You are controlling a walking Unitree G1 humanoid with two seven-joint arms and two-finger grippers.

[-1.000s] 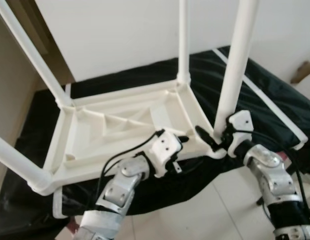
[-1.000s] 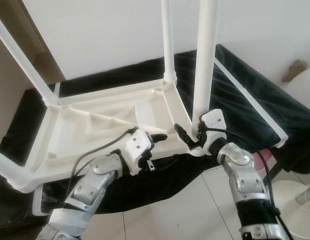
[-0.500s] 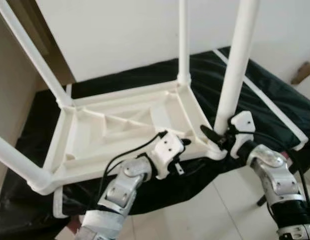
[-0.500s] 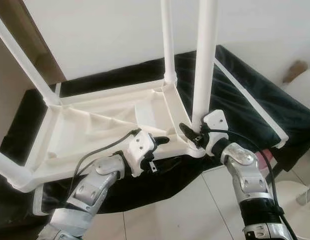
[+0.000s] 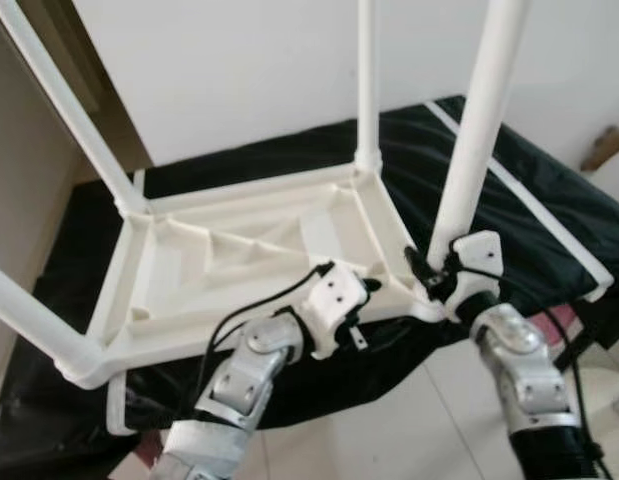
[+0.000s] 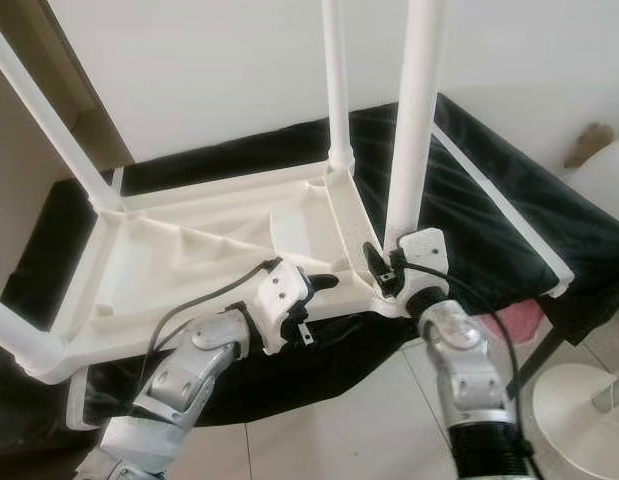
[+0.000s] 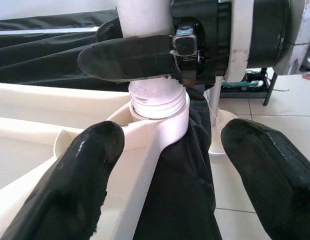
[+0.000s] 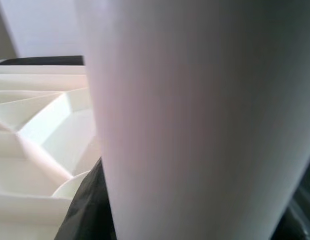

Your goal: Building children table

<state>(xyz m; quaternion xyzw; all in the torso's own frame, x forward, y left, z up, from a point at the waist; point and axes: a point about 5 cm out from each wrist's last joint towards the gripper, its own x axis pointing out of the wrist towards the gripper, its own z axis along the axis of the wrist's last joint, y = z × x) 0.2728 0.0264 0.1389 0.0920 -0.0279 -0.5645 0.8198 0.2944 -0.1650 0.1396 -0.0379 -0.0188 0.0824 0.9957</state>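
Note:
A white plastic children's table (image 5: 229, 196) lies upside down on a black cloth, its legs pointing up. My right gripper (image 5: 430, 270) is shut on the base of the near right leg (image 5: 479, 130), just above its corner socket (image 7: 160, 107). That leg (image 8: 195, 120) stands very close in the right wrist view. My left gripper (image 5: 372, 286) is open at the table's near rim, beside the same corner. In the left wrist view its fingers (image 7: 69, 185) are spread wide, with the rim and socket between them.
Three other legs stand up, such as the far right leg (image 5: 366, 80) and the far left leg (image 5: 69, 110). The black cloth (image 5: 529, 210) drapes over its support's edges. A white round stand base (image 6: 579, 400) sits on the tiled floor at right. A wall stands behind.
My right forearm has swung left and in under the corner, the gripper staying on the leg's base. The leg's top leans slightly more right. My left gripper edged slightly right along the rim.

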